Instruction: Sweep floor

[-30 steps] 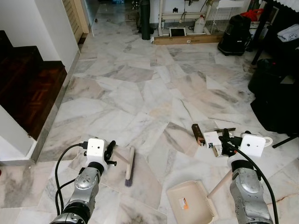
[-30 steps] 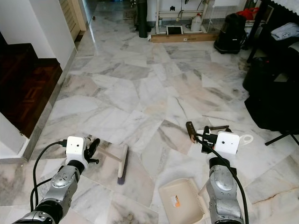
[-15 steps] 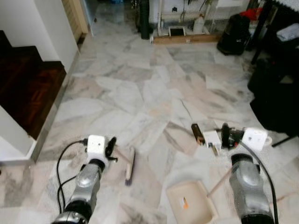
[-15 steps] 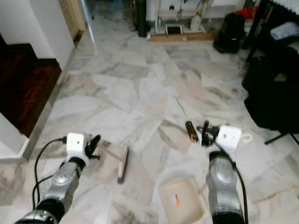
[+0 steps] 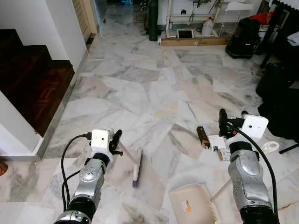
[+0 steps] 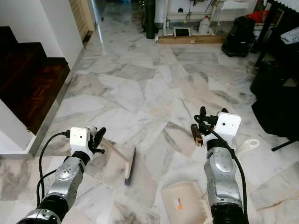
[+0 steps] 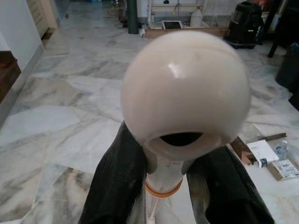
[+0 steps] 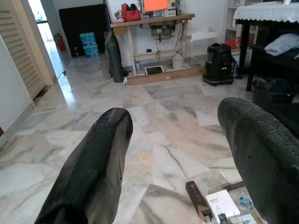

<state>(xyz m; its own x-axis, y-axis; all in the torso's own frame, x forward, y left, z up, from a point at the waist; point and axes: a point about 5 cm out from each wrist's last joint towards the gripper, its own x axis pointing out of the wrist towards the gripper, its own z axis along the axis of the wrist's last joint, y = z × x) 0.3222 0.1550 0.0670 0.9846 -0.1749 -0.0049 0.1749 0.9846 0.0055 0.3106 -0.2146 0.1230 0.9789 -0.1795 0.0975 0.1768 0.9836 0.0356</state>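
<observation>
High over a marble floor (image 5: 140, 88), a broom is gripped by its handle.

Its bristles are rested on the floor, the left gripper (image 5: 113, 142) jaws clamped on the handle. The right gripper (image 5: 223, 123) is held with jaws apart above scattered litter (image 5: 216, 143), and a dustpan (image 5: 194, 205) is laid nearby.

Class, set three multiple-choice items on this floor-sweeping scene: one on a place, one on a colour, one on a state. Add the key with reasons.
1. Where does the dustpan lie?
A. on the stairs
B. on the marble floor before the right arm
C. on a table

2. What colour is the dustpan?
A. beige
B. blue
C. red

3. What state is the left tool in?
A. open and empty
B. shut on the broom handle
C. shut on a box

Key: B, it lies flat on the floor near the right arm; A, its pan is pale beige; B, the left wrist view has both fingers clasping the handle's neck.
</observation>
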